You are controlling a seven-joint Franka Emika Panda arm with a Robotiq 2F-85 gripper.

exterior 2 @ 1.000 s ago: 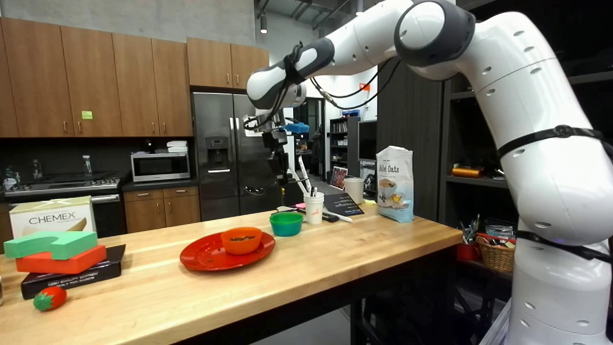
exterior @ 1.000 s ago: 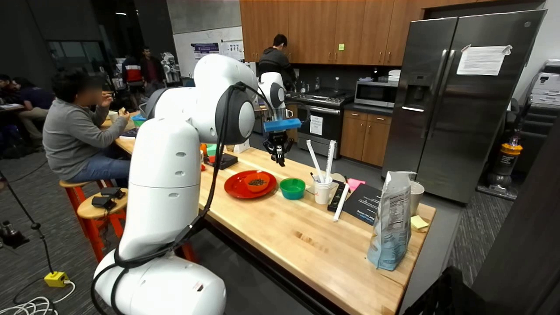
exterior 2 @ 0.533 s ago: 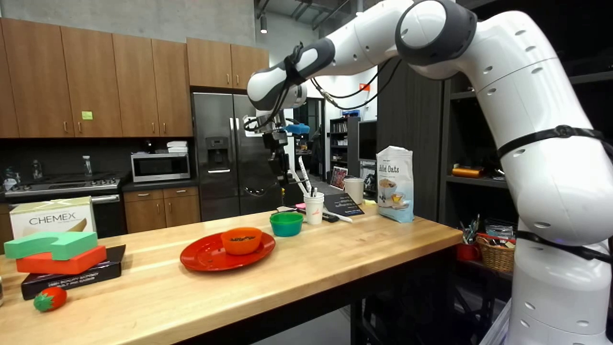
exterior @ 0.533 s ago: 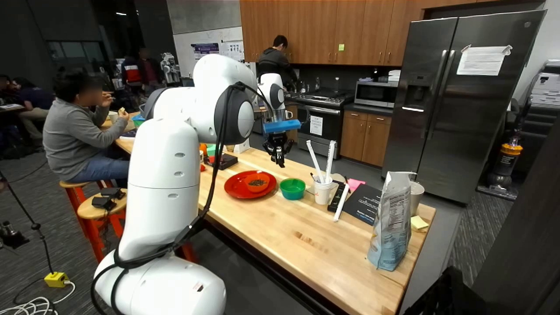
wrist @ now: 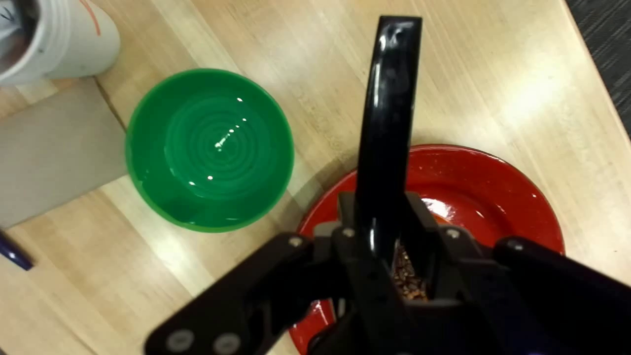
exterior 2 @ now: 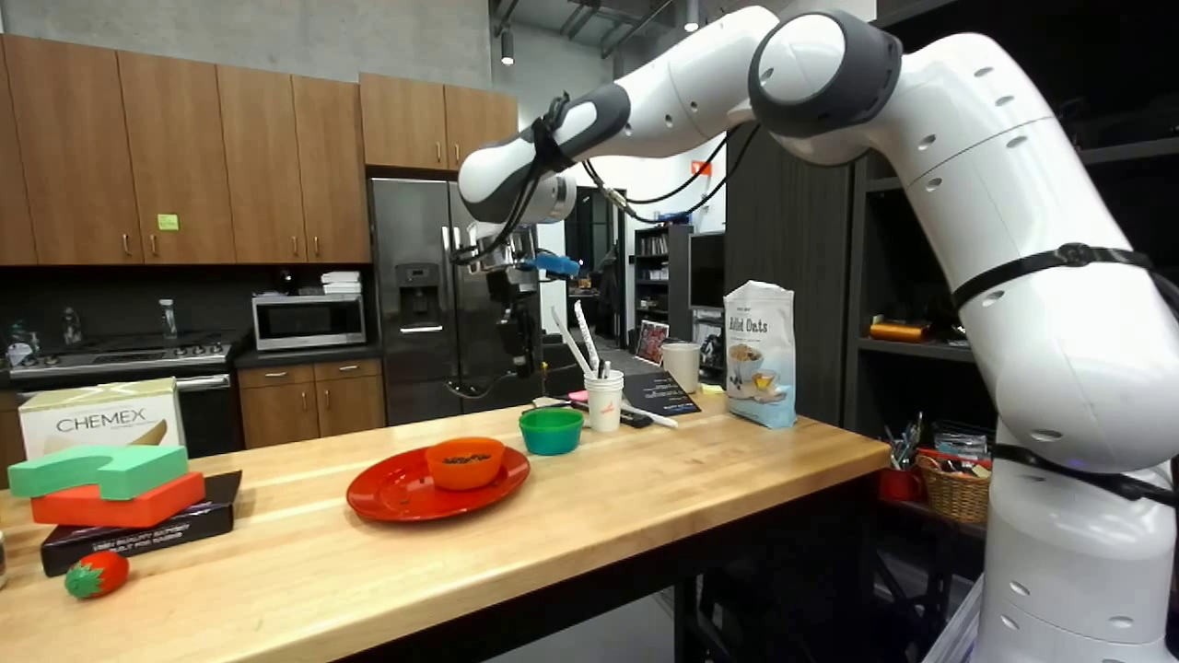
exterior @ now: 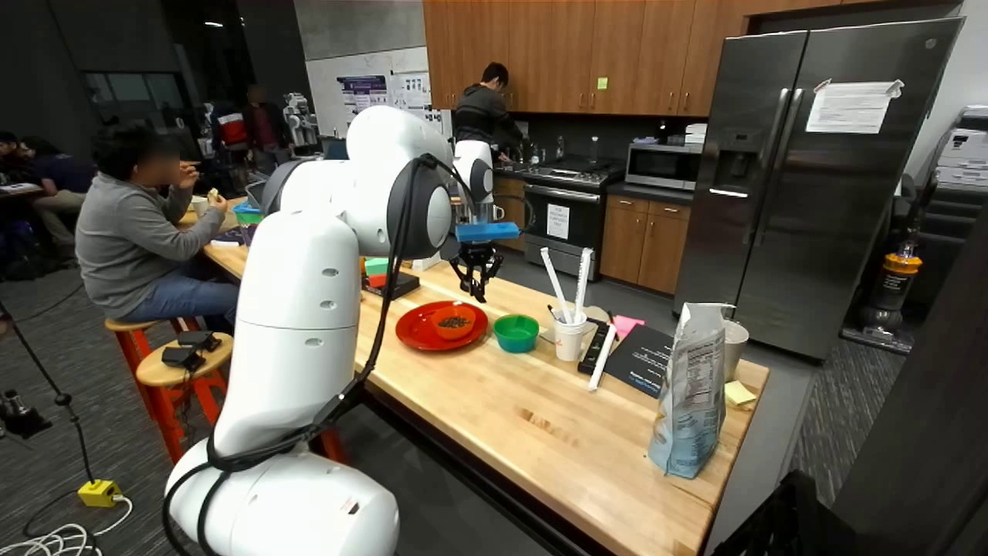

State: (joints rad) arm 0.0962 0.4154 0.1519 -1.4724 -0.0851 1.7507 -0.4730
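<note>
Black utensil (wrist: 389, 108) sits in the hand (exterior: 476, 295), up in the air above the table (exterior 2: 599, 506); its glossy handle runs out beyond the grip in the wrist view, and a dim, thin curved end shows against the fridge (exterior 2: 414, 359) in an exterior view. The hand is closed tight on that handle, with nothing else visible in its hold. Over the last half second it has dropped a little and slid toward the red plate (exterior 2: 391, 488), after hanging almost motionless the half second before. From above, the plate and the orange bowl (exterior 2: 463, 475) of small dark bits (wrist: 409, 281) now lie partly behind the hand, with the green bowl (wrist: 148, 128) just beside the plate and the white cup (exterior 2: 605, 410) farther along. None of these has shifted. To my eye this is a carry with the grip unbroken through the move, the utensil nearer the orange bowl yet apparently touching none of the tableware. Whether anything rides on its far end, I cannot tell.
</note>
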